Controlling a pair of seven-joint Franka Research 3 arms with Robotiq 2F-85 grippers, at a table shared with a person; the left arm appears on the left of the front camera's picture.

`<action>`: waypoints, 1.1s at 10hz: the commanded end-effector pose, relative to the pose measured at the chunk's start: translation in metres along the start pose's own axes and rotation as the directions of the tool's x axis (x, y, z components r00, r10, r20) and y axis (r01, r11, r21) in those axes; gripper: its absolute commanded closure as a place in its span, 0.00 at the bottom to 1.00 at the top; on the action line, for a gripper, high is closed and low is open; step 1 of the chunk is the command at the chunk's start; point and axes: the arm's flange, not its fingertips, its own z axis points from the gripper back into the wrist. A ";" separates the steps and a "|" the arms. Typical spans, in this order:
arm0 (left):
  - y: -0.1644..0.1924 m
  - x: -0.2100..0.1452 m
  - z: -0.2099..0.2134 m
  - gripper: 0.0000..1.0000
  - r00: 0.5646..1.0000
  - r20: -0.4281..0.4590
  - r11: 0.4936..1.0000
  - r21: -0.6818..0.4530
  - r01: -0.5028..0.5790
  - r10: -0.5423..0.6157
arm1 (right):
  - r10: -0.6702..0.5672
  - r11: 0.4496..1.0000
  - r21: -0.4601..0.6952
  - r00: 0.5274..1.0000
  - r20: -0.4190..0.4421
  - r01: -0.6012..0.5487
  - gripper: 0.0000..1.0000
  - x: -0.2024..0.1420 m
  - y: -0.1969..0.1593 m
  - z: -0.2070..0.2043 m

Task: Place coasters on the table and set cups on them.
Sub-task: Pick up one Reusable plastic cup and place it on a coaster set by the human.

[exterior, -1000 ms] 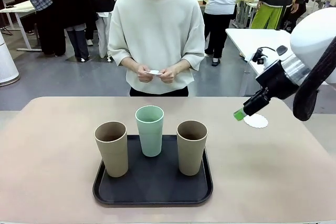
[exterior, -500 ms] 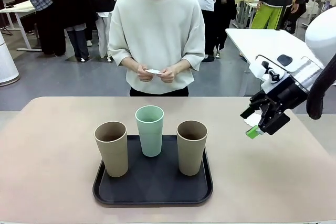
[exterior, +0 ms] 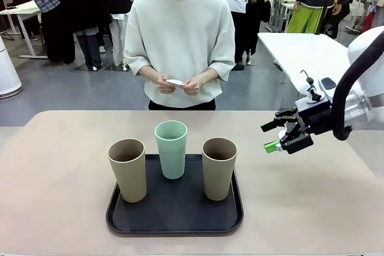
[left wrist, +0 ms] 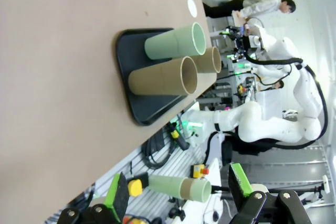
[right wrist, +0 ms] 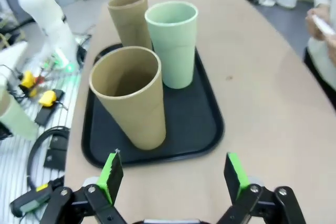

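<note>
Left tool [left wrist: 178, 190]: jaws wide and empty, we saw, off left of the tray [exterior: 174, 221].
Cups: tan cup [exterior: 127, 169] left, mint cup [exterior: 171, 148] behind, second tan cup [exterior: 219, 168] right, all on the tray.
Right tool [exterior: 269, 136]: open, empty; it had swung off the laid coaster [left wrist: 192, 7] to face the second tan cup.
Coaster: flat on the tabletop [exterior: 312, 208], far right; we judged a cup due next.
Person: hands [exterior: 164, 84] held a spare coaster [exterior: 176, 81] at the far side.

I see a smooth grey floor [exterior: 54, 97] under even indoor light. A white rectangular table [exterior: 300, 49] stands to the right and a second white table [exterior: 19, 9] far back on the left. A group of people [exterior: 84, 10] stands along the back of the room.
</note>
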 end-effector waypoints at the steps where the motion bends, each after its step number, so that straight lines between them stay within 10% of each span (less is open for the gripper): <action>1: -0.001 -0.001 0.001 0.00 1.000 0.002 1.000 -0.008 0.007 -0.007 | 0.004 0.999 0.053 0.999 0.038 -0.006 0.00 -0.023 0.013 -0.014; 8: -0.001 -0.001 0.001 0.00 1.000 0.002 1.000 -0.008 0.007 -0.007 | -0.006 0.999 0.049 1.000 -0.005 0.007 0.00 -0.020 0.000 -0.012; 11: -0.001 -0.001 0.001 0.00 1.000 0.002 1.000 -0.008 0.007 -0.007 | 0.060 0.989 0.129 0.991 0.122 -0.076 0.00 -0.037 -0.009 -0.025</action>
